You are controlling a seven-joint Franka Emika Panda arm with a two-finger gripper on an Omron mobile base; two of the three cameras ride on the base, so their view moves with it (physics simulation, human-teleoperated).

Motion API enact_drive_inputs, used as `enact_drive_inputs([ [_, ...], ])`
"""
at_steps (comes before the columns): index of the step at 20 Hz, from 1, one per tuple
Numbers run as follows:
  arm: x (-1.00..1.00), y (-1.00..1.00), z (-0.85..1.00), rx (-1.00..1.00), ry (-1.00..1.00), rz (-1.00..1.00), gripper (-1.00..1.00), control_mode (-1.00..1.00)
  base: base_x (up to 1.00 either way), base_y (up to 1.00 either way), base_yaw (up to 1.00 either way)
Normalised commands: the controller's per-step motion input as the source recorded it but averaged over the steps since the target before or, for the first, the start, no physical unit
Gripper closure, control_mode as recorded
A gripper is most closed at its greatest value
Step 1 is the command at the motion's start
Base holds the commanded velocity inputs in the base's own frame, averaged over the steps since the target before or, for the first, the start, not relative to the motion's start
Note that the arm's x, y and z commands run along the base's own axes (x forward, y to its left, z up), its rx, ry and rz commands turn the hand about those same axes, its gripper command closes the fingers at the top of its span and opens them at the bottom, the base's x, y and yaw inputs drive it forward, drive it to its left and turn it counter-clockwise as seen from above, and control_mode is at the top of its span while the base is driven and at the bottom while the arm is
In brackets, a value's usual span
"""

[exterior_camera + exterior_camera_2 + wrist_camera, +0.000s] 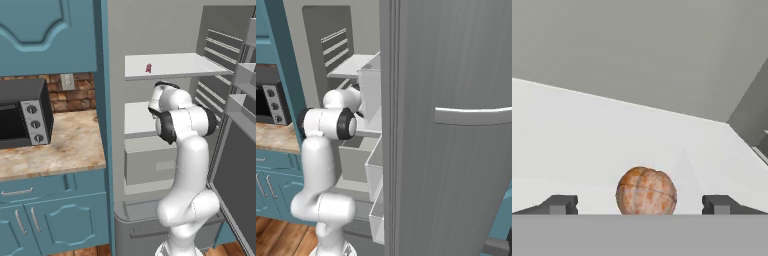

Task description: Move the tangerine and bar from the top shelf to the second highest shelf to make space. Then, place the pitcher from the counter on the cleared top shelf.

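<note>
In the hand view the round orange tangerine (646,191) rests on a white shelf board (587,140), right between my gripper's (639,204) two dark fingertips (562,204), which stand wide apart and do not touch it. The gripper is open. In the left base view my arm reaches into the grey fridge at the level of the second highest shelf (136,119). Above it, the small red-pink bar (148,68) lies on the left part of the top shelf (180,64). The pitcher is out of view. The marbled counter (70,145) lies left of the fridge.
A black toaster oven (22,120) stands on the counter by the brick wall. The open fridge door (456,125) with its bins (242,75) stands close on the arm's right. A drawer (150,162) sits under the shelves.
</note>
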Motion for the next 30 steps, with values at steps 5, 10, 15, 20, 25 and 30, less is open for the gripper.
enact_drive_inputs([
  [5, -0.44, -0.22, 0.18, -0.13, 0.03, 0.08, -1.0, -1.0, 0.0, 0.0, 0.0],
  [10, -0.76, -0.27, 0.16, -0.12, -0.01, 0.15, -1.0, -1.0, 0.0, 0.0, 0.0],
  [15, -0.92, -0.12, 0.04, -0.15, -0.09, 0.18, -1.0, -1.0, 0.0, 0.0, 0.0],
  [20, -1.0, 0.0, 0.02, -0.23, -0.12, 0.22, -1.0, -1.0, 0.0, 0.0, 0.0],
  [25, -1.0, 0.39, 0.26, -0.26, 0.0, 0.2, -1.0, -1.0, 0.0, 0.0, 0.0],
  [30, -0.93, 0.42, 0.81, -0.19, 0.04, 0.17, -1.0, -1.0, 0.0, 0.0, 0.0],
])
